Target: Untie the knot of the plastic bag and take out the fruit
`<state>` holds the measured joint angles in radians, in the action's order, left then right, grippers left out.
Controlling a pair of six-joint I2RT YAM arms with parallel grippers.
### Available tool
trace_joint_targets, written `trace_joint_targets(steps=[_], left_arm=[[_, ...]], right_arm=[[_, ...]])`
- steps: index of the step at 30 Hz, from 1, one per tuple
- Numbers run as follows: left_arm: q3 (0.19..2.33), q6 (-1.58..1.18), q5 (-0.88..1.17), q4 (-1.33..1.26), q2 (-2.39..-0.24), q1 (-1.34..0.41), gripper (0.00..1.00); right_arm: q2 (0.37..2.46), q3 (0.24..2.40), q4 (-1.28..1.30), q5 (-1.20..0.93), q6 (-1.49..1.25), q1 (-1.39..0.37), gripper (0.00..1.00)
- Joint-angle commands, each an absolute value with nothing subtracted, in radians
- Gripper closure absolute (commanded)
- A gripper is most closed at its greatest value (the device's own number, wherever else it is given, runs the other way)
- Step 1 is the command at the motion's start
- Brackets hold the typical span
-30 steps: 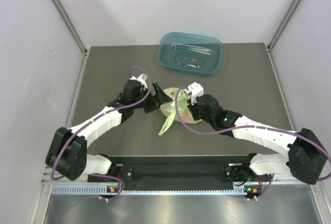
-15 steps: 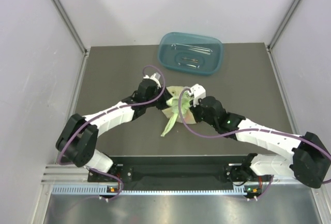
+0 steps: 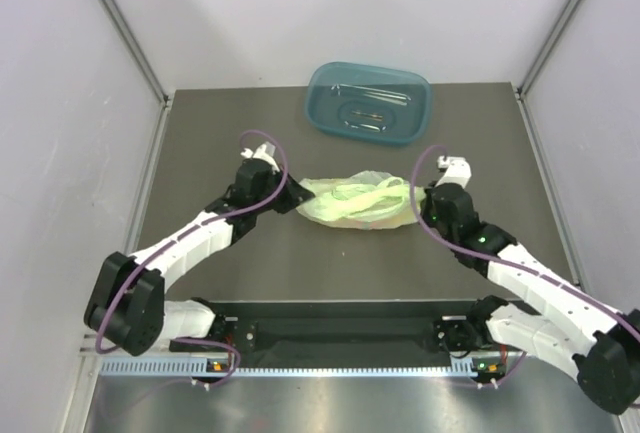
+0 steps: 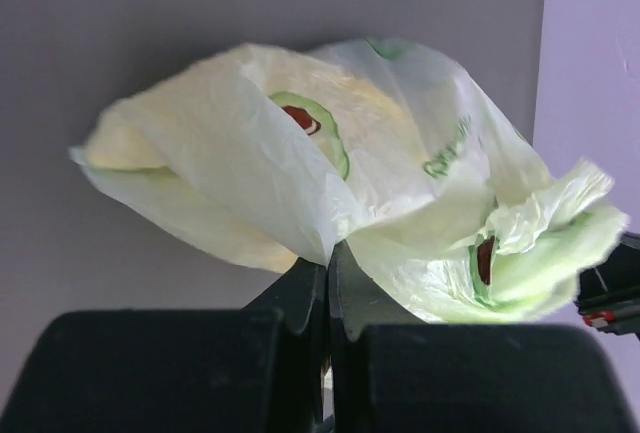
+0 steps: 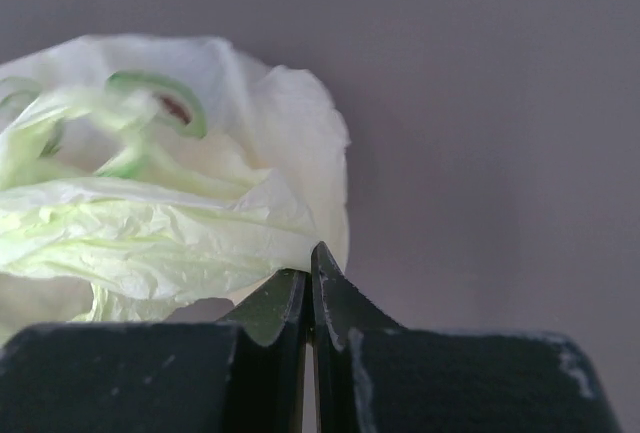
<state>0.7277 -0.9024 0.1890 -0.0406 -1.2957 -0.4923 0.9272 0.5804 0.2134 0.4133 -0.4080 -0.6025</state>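
Your dark table carries two things. The plastic bag lies drawn out between your left gripper and right gripper, touching both. A teal tub sits beyond them, apart from the bag.

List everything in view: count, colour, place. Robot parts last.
plastic bag: one, pale green, middle of the table, pulled out sideways.
tub: one, teal, far edge of the table, beyond the plastic bag.
table: one, dark grey, under everything.
left gripper: one, black fingers, shut on the plastic bag's left end.
right gripper: one, black fingers, shut on the plastic bag's right end.
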Motion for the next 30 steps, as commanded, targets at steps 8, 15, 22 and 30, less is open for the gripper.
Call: trace_joint_targets(steps=[8,15,22,30], left_arm=[[0.681,-0.882,0.25,-0.072,-1.27,-0.426,1.0],[0.673,-0.927,0.354,-0.146,-1.315,-0.433,1.0],[0.673,-0.931,0.365,-0.153,-1.307,-0.443,1.0],[0.667,-0.928,0.368,-0.149,-1.282,-0.446,1.0]], right_arm=[[0.815,0.684,0.474,0.403,-0.447,-0.485,0.54],[0.673,0.722,0.386,-0.113,-0.276,-0.531,0.03],[0.859,0.868,0.531,0.107,-0.198,-0.62,0.02],[1.101,0.926,0.52,0.463,-0.253,-0.667,0.01]])
